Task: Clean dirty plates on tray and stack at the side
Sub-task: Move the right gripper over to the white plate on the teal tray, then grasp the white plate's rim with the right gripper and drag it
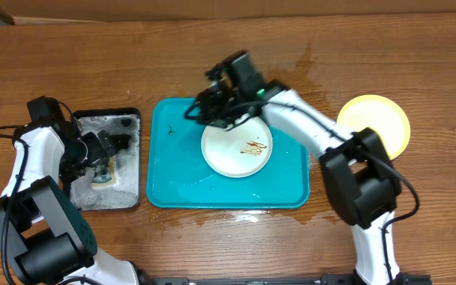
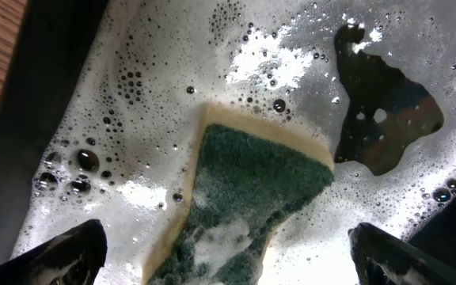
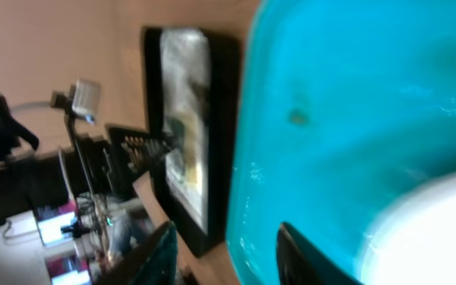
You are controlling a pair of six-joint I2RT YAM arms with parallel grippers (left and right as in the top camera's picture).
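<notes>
Taking up the sponge [image 2: 244,198] is being judged the step in hand. The left gripper [image 2: 232,255] is being held over the black tray [image 1: 125,190] near the worktop's left edge. Its fingers [image 2: 66,253] are being kept wide apart on either side of the sponge and are closed on nothing.

For a sound grip, the fingers should be lowered squarely against the sponge's long sides. The soft yellow foam under the coarse green scouring face is probably being made slippery by the bubbly white lather [image 2: 133,63] covering the black tray.

The right gripper [image 3: 226,253], blurred, is being held open and empty above the far rim of the tray [image 1: 172,170], a glossy turquoise rectangle at the worktop's middle. One white dirty plate [image 1: 232,154], round, flat and brown-smeared, is lying in it. A pale yellow-green plate [image 1: 378,119] is sitting toward the right edge.
</notes>
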